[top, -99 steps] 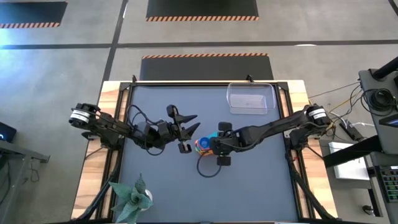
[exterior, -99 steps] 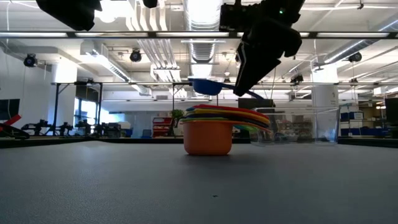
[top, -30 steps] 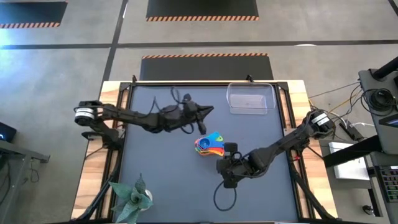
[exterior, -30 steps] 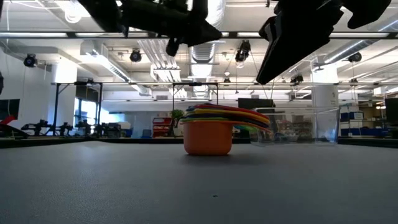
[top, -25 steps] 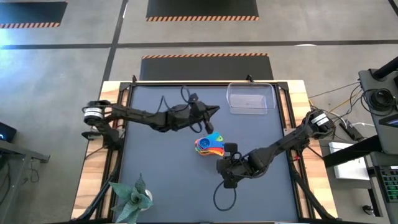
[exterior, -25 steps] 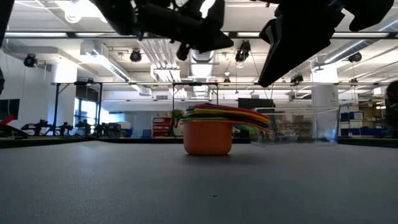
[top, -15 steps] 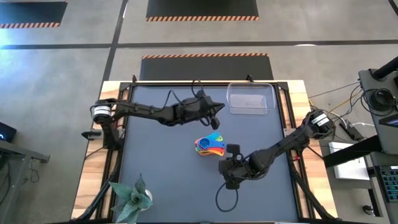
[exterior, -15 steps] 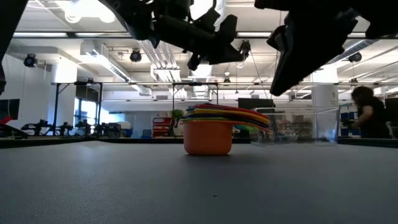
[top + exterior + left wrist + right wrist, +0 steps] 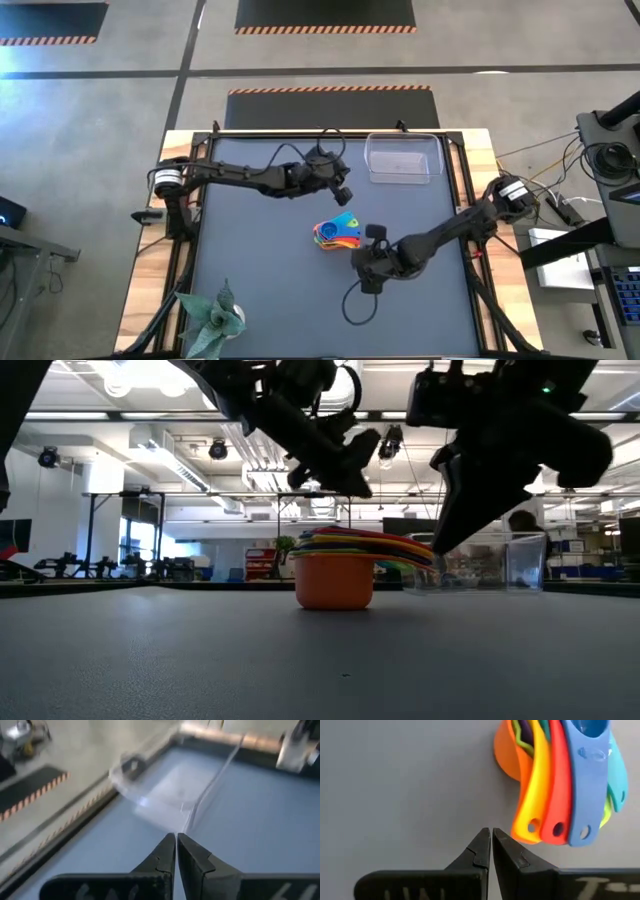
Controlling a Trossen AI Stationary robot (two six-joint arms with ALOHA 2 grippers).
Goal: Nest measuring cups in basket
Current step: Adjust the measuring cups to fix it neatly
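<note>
The measuring cups [image 9: 335, 232] stand nested in one stack on the table mat, with the orange one outermost at the bottom [image 9: 333, 582]. Their handles [image 9: 555, 820] fan out toward my right gripper. My right gripper [image 9: 367, 243] [image 9: 491, 835] is shut and hovers just beside the handle ends, touching nothing. The clear basket [image 9: 403, 158] [image 9: 490, 565] sits near the far right edge with nothing in it. My left gripper [image 9: 343, 192] [image 9: 176, 842] is shut, held above the mat between the stack and the basket [image 9: 165, 785], pointing at the basket.
A potted plant [image 9: 212, 320] stands at the near left corner. A cable loop [image 9: 358, 305] hangs from the right arm over the near middle of the mat. Bare mat lies left of the stack and along the near side.
My left gripper has swung toward the table's right and far side, closer to the basket, and tipped downward. My right gripper has come down and moved toward the near side, slightly away from the stack. The stack and the basket have not moved.
</note>
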